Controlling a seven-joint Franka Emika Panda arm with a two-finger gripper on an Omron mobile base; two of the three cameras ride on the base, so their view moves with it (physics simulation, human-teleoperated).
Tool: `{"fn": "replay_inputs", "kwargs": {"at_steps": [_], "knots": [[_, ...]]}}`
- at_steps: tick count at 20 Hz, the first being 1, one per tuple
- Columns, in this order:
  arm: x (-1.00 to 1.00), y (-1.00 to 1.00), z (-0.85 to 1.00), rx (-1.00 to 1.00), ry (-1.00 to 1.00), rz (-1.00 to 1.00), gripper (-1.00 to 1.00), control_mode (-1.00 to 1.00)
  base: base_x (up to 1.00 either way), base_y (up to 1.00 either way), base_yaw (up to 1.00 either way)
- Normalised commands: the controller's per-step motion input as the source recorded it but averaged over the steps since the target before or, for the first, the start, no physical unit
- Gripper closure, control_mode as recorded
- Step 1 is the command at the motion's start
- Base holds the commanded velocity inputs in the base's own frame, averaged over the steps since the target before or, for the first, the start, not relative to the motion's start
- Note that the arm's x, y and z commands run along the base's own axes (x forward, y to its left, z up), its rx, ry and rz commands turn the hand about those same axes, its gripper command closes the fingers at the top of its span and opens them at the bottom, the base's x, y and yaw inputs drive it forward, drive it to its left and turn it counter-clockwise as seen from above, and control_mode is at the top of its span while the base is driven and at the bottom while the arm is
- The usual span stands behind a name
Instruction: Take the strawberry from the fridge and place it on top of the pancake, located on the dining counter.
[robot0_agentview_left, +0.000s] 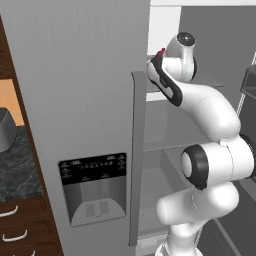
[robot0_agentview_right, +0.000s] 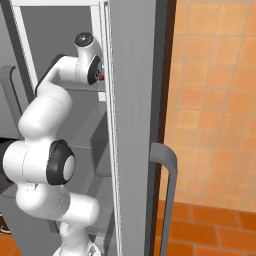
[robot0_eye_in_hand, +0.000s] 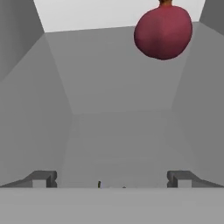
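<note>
Inside fridge (robot0_agentview_left: 90, 75), tool (robot0_eye_in_hand: 112, 179) jaws apart, empty; maroon fruit (robot0_eye_in_hand: 162, 31) tip points up-frame

fridge (robot0_agentview_left: 75, 100): tall, grey, right door open, black dispenser in left door | grey shelves inside

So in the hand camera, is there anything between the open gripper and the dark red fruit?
No. In the hand view, only bare grey shelf lies between the gripper and the maroon fruit.
</note>
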Motion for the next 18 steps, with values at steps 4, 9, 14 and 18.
{"fn": "replay_inputs", "kwargs": {"at_steps": [4, 9, 14, 18], "knots": [[0.06, 0.00, -0.13, 0.00, 0.08, 0.00, 1.00, -1.00, 0.00, 0.00, 0.00], [-0.18, -0.15, -0.24, 0.00, 0.07, -0.08, 1.00, -1.00, 0.00, 0.00, 0.00], [-0.32, -0.04, -0.22, 0.00, -0.01, -0.06, 1.00, -1.00, 0.00, 0.00, 0.00], [-0.78, 0.00, -0.07, 0.00, -0.23, -0.03, 1.00, -1.00, 0.00, 0.00, 0.00]]}}
